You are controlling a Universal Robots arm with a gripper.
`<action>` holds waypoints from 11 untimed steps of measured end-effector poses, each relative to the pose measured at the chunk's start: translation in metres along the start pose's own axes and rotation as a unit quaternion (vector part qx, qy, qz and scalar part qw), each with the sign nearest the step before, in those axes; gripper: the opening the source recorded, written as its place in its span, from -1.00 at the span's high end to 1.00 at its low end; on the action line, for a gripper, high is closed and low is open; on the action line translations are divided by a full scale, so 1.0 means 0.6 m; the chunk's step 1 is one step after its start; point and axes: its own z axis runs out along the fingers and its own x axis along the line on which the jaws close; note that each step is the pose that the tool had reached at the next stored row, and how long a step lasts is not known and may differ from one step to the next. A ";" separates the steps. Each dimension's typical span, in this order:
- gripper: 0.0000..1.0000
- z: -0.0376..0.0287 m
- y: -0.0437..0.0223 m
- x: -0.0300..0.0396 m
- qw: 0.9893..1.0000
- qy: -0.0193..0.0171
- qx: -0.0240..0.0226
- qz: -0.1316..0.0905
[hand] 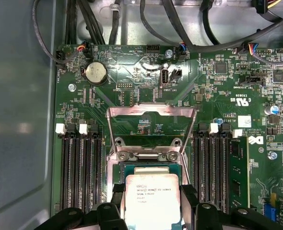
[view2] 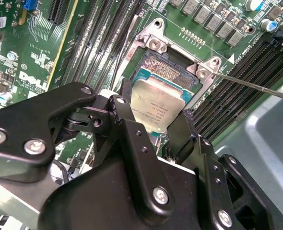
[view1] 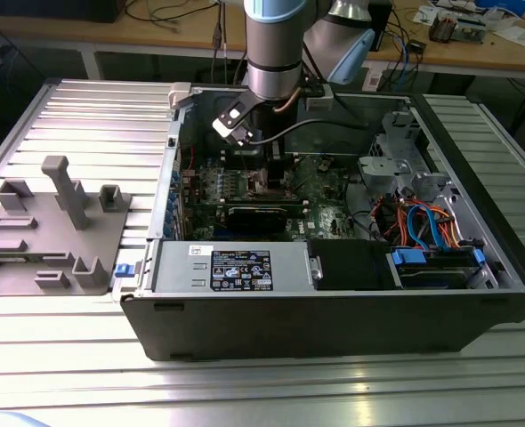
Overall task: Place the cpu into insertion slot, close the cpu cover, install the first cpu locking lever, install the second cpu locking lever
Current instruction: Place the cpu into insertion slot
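Black sheet steel forms the open computer case (view1: pixel 334 311), the biggest thing here, and the 1 arm (view1: pixel 276 44) reaches down into it toward the green motherboard (hand: pixel 218 96). Taking the insertion slot (view2: pixel 168 72) as the landmark, the gripper (view2: pixel 156 122) hangs directly over it. Its 2 fingers (view2: pixel 120 112) are parted just to the chip's width and clamped on opposite edges of the cpu (view2: pixel 156 103). The cpu cover (hand: pixel 151 111) stands swung up from the slot's hinge side, with nothing under its window. The cpu overlaps part of the slot, and a strip of gold contacts lies bare beyond 1 edge, so it is not seated. Whether any corner touches the slot I cannot tell. A thin locking lever (view2: pixel 256 85) juts out from a corner of the slot, unlatched. I judge this to be step 1 of 4, the placement, with the other 3 not begun. Seating calls for the chip to be level and square to the slot's rim, going straight down with no sideways push, since those contacts look easy to bend.
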 end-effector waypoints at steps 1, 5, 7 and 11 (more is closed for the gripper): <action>-0.08 0.001 0.000 0.000 1.000 0.000 0.000 0.000; -0.08 0.003 0.000 -0.001 1.000 0.000 0.000 0.000; -0.08 0.004 0.000 -0.001 1.000 0.000 0.000 0.000; -0.08 0.005 -0.001 -0.002 1.000 0.000 0.000 0.000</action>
